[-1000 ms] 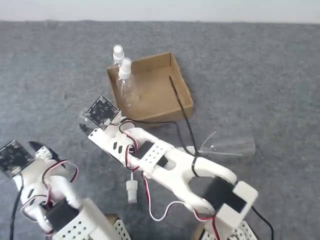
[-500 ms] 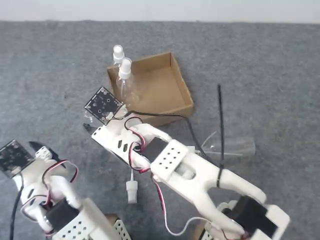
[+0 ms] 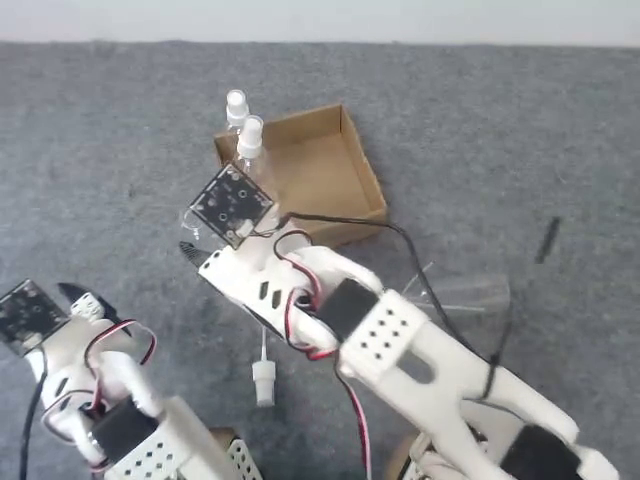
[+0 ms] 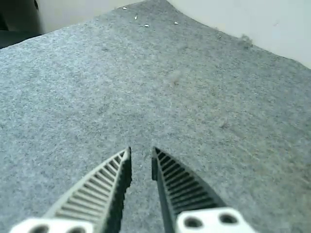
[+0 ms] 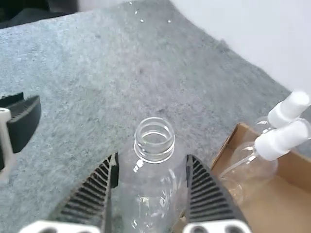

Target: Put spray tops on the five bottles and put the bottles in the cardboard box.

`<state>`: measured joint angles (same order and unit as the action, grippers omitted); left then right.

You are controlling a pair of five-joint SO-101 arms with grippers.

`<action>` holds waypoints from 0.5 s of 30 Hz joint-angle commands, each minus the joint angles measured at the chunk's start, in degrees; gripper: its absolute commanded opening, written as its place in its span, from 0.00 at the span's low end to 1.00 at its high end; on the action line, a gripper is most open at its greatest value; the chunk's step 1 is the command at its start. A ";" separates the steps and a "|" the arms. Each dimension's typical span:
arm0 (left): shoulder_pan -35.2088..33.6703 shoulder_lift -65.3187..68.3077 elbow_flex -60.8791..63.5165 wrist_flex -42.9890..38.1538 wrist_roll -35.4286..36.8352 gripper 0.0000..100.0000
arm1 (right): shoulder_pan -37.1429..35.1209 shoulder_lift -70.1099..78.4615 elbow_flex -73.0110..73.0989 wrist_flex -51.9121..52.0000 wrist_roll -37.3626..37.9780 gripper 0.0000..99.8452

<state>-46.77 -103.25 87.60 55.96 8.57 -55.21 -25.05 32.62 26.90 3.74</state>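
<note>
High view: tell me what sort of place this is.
Probably an indoor robot test bench: a table covered in grey felt, a plain pale wall behind it, and a left arm and a right arm with bare wiring beside a cardboard box and clear spray bottles.

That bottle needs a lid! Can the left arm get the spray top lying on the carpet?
Probably yes. The spray top lies on bare carpet near the left arm, nothing covering it. The right arm, holding the bottle, passes close by.

Bright, even light; soft shadows.
</note>
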 commanded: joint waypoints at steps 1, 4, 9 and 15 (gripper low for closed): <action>-0.18 -0.88 -2.59 -1.93 0.26 0.07 | 0.92 -8.57 -1.76 4.26 2.81 0.01; -0.09 -0.88 -2.59 -1.93 0.26 0.07 | 0.92 -11.91 -1.85 8.04 4.48 0.01; -0.09 -0.88 -2.59 -1.93 0.26 0.07 | 0.92 -16.66 -1.85 16.04 4.48 0.01; -0.09 -0.88 -2.59 -1.93 0.26 0.07 | 2.59 -22.73 -1.85 25.80 4.48 0.01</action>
<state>-46.77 -103.25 87.60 55.96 8.57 -54.95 -41.76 32.62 47.12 7.43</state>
